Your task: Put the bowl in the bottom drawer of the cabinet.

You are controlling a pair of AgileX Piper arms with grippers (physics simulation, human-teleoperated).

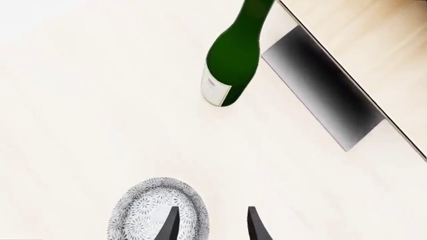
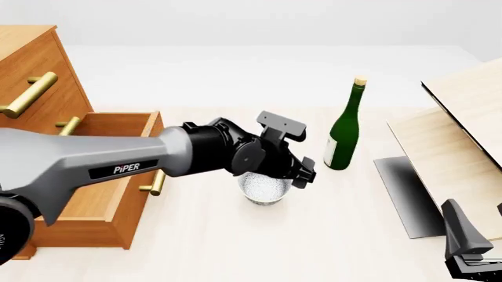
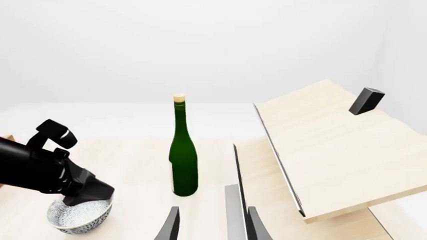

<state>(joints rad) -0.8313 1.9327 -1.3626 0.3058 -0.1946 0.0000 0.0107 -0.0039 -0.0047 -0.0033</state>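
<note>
On the pale table (image 2: 235,247), the bowl (image 2: 265,189) sits beside the pulled-out bottom drawer (image 2: 94,176). Left gripper (image 1: 212,223), fingers spread, straddles its rim; it should pinch squarely, then lift level.

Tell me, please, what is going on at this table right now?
The left gripper is down over the bowl, which stands on the table, with one finger inside the rim and one outside, jaws open. Beside it the cabinet's bottom drawer is pulled out, waiting. The right gripper sits idle and open near the pale box. A green bottle stands upright behind the bowl.
</note>
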